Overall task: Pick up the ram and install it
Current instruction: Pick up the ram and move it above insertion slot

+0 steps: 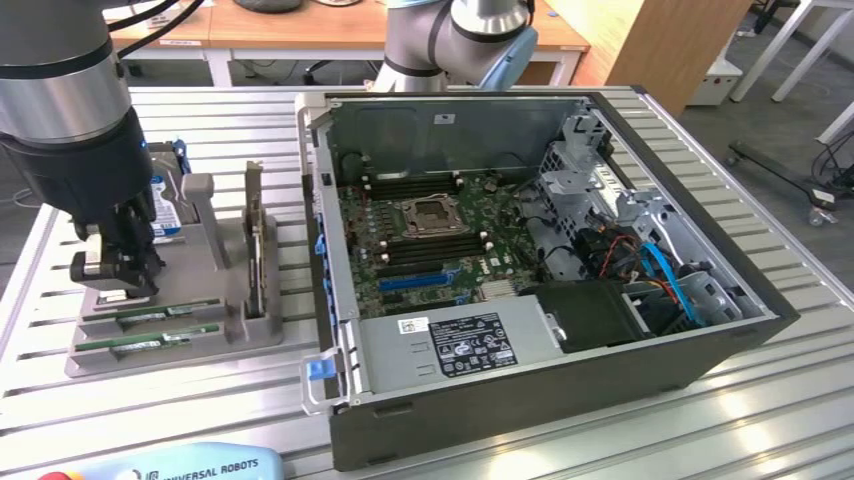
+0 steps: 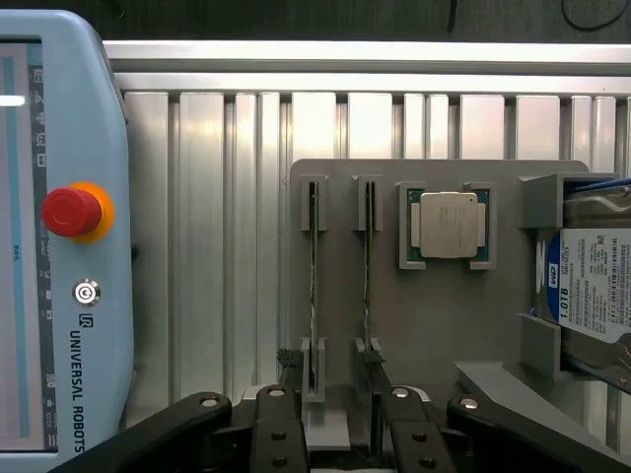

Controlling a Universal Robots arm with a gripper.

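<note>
Two green ram sticks point(image 1: 147, 318) lie side by side in slots of a grey holder point(image 1: 227, 310) on the exterior view's left. In the wrist view the same ram sticks point(image 2: 314, 286) stand edge-on in their slots. My gripper point(image 1: 118, 285) hangs just over the end of the holder where the sticks are. Seen from the wrist, the gripper point(image 2: 333, 394) is open with its black fingers point(image 2: 276, 434) spread on either side of the sticks, and nothing is held between them. The open computer case point(image 1: 747, 345) shows its motherboard point(image 1: 441, 235) to the exterior view's right.
The holder also carries a processor chip point(image 2: 449, 225), a blue-labelled hard drive point(image 2: 596, 286) and an upright dark card point(image 1: 254, 240). A teach pendant point(image 2: 59, 236) lies on the slatted metal table point(image 1: 200, 400) beside the holder. The case wall point(image 1: 327, 250) rises close by.
</note>
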